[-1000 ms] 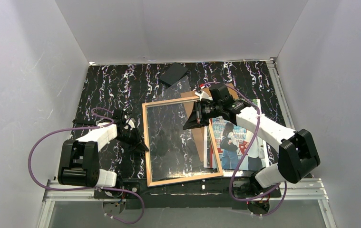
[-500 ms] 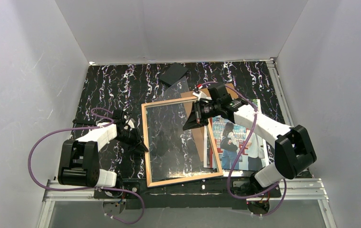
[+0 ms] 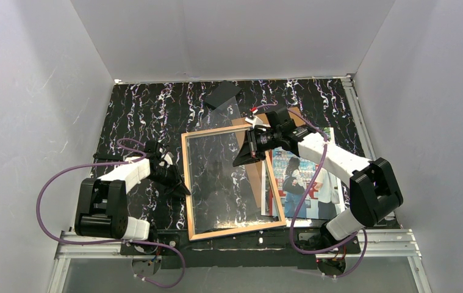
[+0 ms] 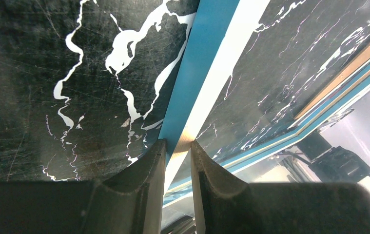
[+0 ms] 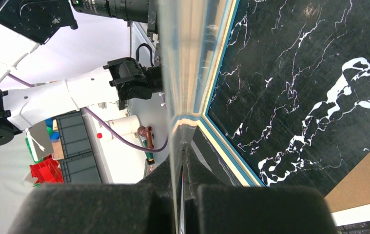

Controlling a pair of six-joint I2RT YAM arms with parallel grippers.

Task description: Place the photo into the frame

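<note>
The frame (image 3: 235, 231), tan wood face up, lies mid-table. My left gripper (image 3: 179, 185) is shut on its left edge; in the left wrist view my fingers (image 4: 156, 161) pinch the blue and tan rail (image 4: 207, 48). My right gripper (image 3: 241, 160) is shut on a clear pane (image 3: 229, 116) that stands tilted over the frame. In the right wrist view the pane's thin edge (image 5: 183, 48) runs into my closed gripper (image 5: 179, 180), above the frame's corner (image 5: 222, 58). The photo (image 3: 296, 183) lies picture-up on the right, partly under my right arm.
A brown backing board (image 3: 254, 174) lies between the frame and the photo, and also shows in the right wrist view (image 5: 368, 180). A small black slab (image 3: 222, 94) lies at the back. White walls close in three sides of the marbled black table (image 3: 137, 116).
My right arm's elbow has drawn in to the left, and its gripper with the pane has edged slightly left. The left arm and the frame have not moved.
</note>
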